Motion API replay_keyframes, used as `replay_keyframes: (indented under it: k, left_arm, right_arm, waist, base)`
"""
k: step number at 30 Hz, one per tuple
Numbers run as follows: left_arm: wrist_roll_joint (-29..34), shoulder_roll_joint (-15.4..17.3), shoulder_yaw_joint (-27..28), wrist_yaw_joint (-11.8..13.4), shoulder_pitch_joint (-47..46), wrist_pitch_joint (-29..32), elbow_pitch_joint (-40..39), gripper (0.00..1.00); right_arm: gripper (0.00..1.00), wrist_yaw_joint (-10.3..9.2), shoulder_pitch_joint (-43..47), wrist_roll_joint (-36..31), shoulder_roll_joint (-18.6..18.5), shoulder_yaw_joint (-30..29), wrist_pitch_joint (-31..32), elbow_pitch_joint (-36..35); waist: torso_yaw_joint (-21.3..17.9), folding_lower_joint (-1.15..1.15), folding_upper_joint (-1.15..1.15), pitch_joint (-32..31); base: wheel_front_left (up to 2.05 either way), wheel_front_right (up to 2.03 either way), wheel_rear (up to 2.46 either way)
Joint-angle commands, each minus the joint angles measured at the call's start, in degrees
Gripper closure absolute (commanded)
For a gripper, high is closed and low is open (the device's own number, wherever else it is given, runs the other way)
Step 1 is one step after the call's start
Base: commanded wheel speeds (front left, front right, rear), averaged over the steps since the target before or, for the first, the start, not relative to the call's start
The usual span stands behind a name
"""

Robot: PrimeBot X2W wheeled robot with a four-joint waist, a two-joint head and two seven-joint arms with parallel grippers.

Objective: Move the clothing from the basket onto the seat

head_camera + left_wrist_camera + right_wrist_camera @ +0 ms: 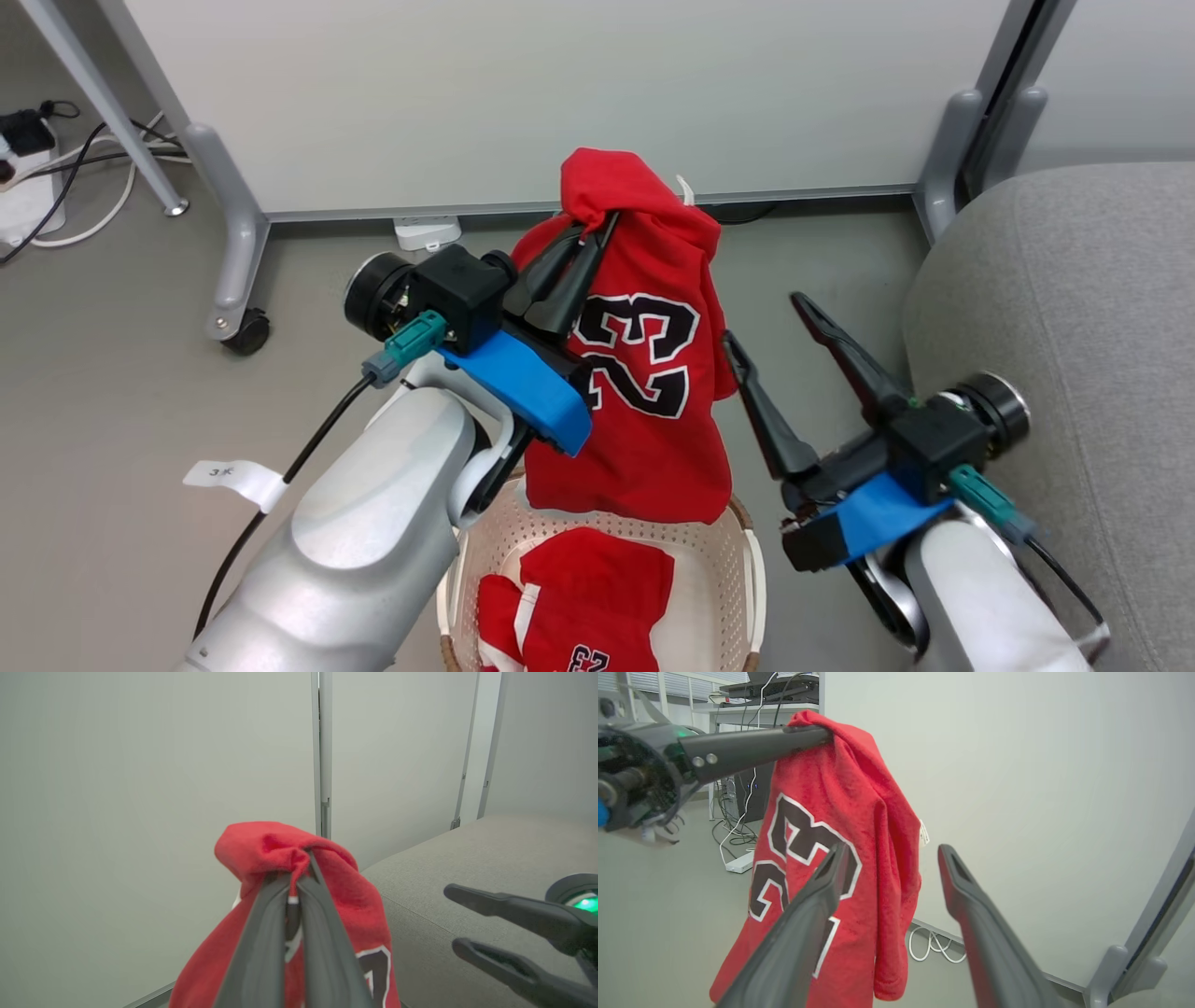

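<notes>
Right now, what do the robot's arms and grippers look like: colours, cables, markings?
The left forearm and right forearm are smooth silver-grey shells. Each wrist has a black housing, a blue plate and a teal connector feeding a black cable. A white paper tag with handwriting hangs on the left cable. The left gripper and right gripper have long, tapered dark fingers.

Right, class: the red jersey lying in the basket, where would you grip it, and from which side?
Pinch the bunched upper fold of the jersey from straight above: it lies crumpled low inside the basket, whose walls block any sideways approach. The open right gripper is probably best placed for it.
</notes>
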Motion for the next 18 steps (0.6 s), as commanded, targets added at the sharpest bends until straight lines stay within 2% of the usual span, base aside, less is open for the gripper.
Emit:
replay_keyframes:
  k: [1, 7, 18]
  left_arm:
    - [0.1, 0.0, 0.0, 0.0, -0.9, -0.3, -0.3, 1.00]
    - [0.5, -0.8, -0.3, 0.0, -0.9, -0.3, -1.1, 1.00]
    - [1.1, -1.6, -0.9, 0.0, -1.3, -0.3, -2.2, 1.00]
  right_arm:
    - [0.00, 0.03, -0.9, 0.6, -0.5, 0.7, -0.2, 0.6]
    - [0.00, 0.03, -6.7, 1.9, -1.3, 5.4, -0.2, 6.8]
    - [0.00, 0.03, -14.9, 5.3, 0.2, 12.5, -0.2, 17.7]
  waist:
    - [0.4, 0.00, 0.00, 0.2]
    - [1.8, 0.00, 0.00, 1.3]
    - [3.3, 0.00, 0.00, 2.9]
  base:
    - [0.00, 0.00, 0.00]
    - [0.00, 0.00, 0.00]
    - [0.00, 0.00, 0.00]
